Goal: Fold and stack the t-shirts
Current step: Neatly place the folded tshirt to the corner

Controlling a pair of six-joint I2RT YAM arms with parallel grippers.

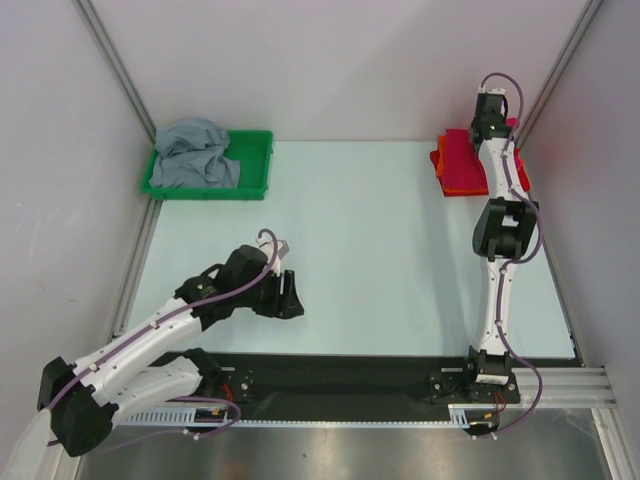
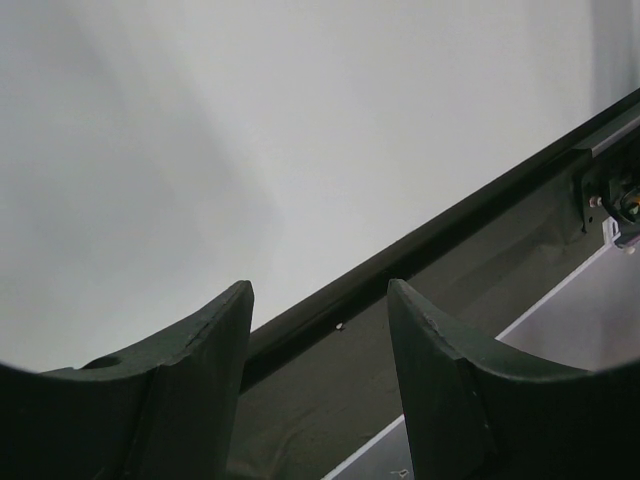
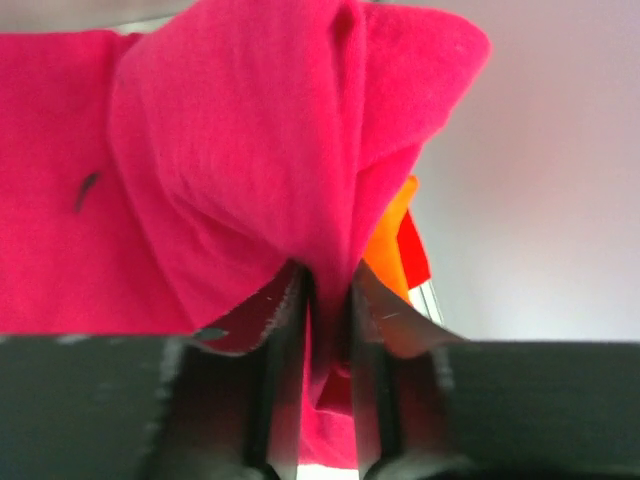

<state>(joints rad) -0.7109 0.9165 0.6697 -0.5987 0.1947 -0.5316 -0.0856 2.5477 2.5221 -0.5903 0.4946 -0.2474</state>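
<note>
The crimson-pink t-shirt point(image 1: 462, 158) lies folded at the far right of the table, on top of the orange t-shirt point(image 1: 438, 160), of which only an edge shows. My right gripper point(image 1: 492, 135) is over that stack. In the right wrist view its jaws point(image 3: 328, 275) stand narrowly apart with a raised fold of the pink cloth point(image 3: 230, 130) pinched between them, and orange cloth point(image 3: 390, 235) peeks out beside it. The grey t-shirt point(image 1: 195, 160) lies crumpled in the green tray point(image 1: 258, 165) at the far left. My left gripper point(image 1: 292, 297) point(image 2: 318, 300) is open and holds nothing, low over the near-left table.
Aluminium frame posts run up the back left point(image 1: 120, 70) and back right point(image 1: 570, 50) corners. A black strip point(image 1: 350, 375) with the arm bases lines the table's near edge, and it shows past the left fingers point(image 2: 440, 260) in the left wrist view.
</note>
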